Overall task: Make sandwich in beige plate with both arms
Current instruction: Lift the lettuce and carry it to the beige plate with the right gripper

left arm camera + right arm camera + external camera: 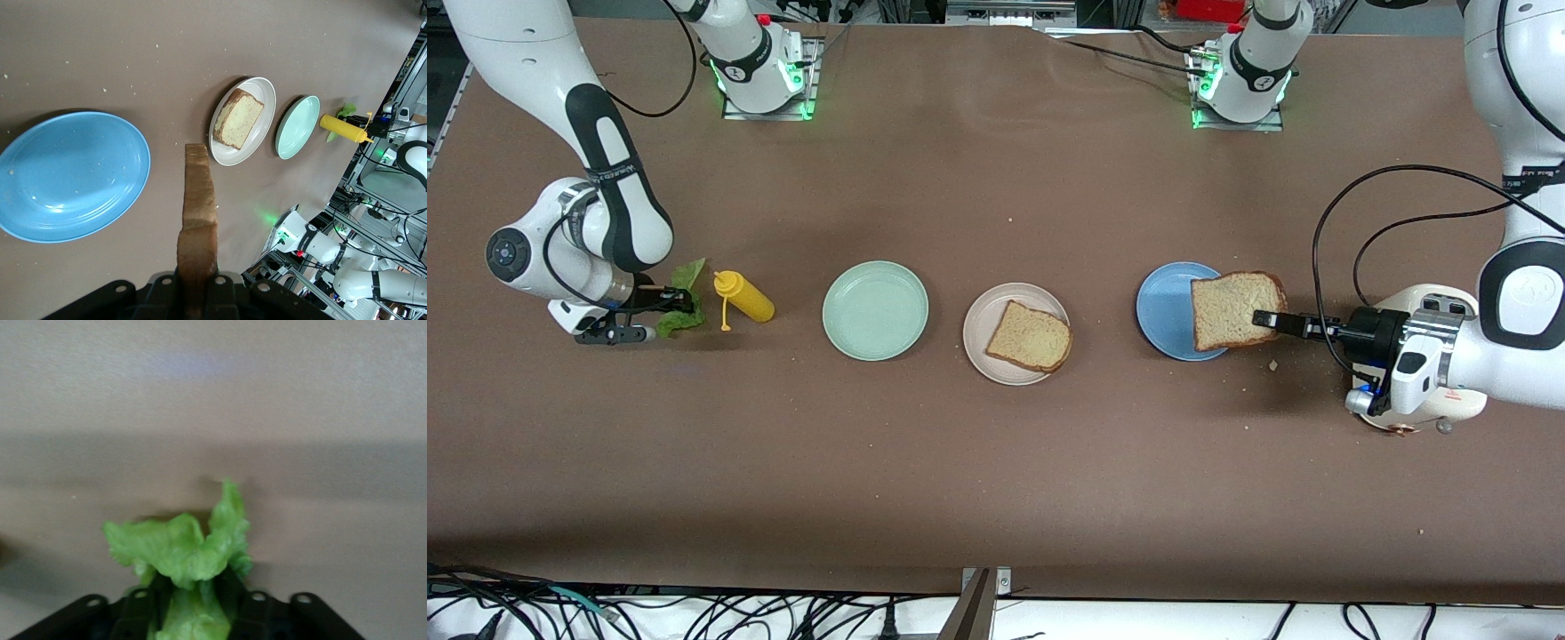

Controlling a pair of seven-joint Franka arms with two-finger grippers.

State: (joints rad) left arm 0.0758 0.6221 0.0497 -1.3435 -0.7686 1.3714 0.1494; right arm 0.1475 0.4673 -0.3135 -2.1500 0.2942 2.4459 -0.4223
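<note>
The beige plate (980,333) sits mid-table with one toast slice (1030,336) on it; it also shows in the left wrist view (260,127). My left gripper (1267,319) is shut on a second toast slice (1234,308), held over the edge of the blue plate (1163,311). In the left wrist view this slice (198,220) is edge-on between the jaws. My right gripper (674,302) is closing on the green lettuce leaf (686,293) near the right arm's end of the table, beside the yellow bottle. The leaf (183,550) sticks out from the jaws in the right wrist view.
A yellow squeeze bottle (744,298) lies beside the lettuce. A mint green plate (875,310) sits between the bottle and the beige plate. Crumbs lie on the brown table near the blue plate.
</note>
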